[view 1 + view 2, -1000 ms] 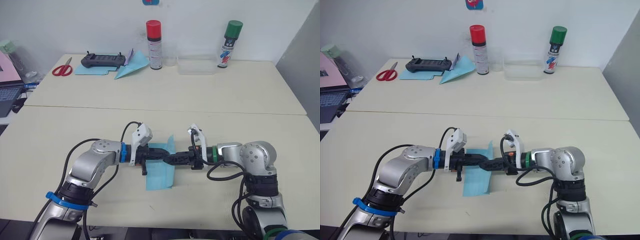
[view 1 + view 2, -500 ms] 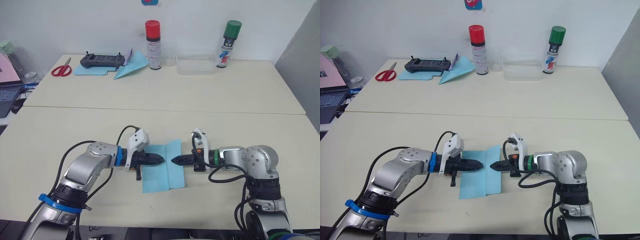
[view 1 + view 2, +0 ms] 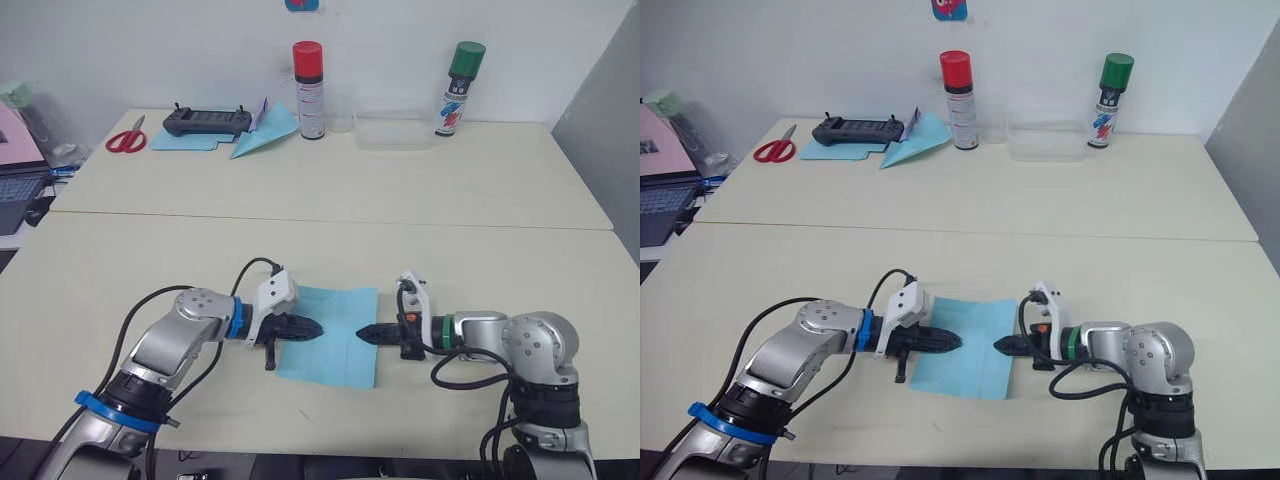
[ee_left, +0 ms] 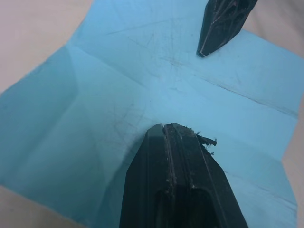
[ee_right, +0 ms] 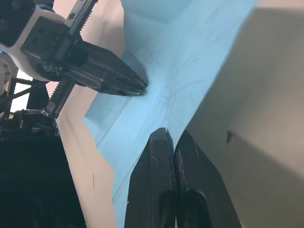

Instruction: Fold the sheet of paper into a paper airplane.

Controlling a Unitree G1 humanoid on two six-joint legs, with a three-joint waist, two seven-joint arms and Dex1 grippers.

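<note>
Left eye view has the sheet of paper (image 3: 330,333) lying opened out and nearly flat on the pale matte surface (image 3: 330,220), between the two arms near the front edge: thin light-blue stock, roughly square, crossed by fine crease lines. The left claw (image 3: 310,328) lies low over the sheet's left part, its two black fingers clenched together into a single tapered wedge whose tip sits on or just above the paper; from this angle contact cannot be told for sure. The right claw (image 3: 366,333) points toward it from the sheet's right edge, likewise pressed closed to a narrow point, grasping nothing. The two tips face each other, apart, with bare paper between them. Left wrist view shows the creases clearly: a long straight fold running across the sheet and diagonal ones meeting it, with a slightly darker, faintly raised panel at one corner, and a scuffed, frayed edge on the black finger. Along the far side of the surface stand a red-capped spray can (image 3: 308,76) and a green-capped spray can (image 3: 458,88), both glossy cylinders, with a clear plastic box (image 3: 390,130) between them. Farther left rest a dark handheld controller (image 3: 207,121), a sharp blue paper dart (image 3: 262,128) and red-handled scissors (image 3: 126,136).
</note>
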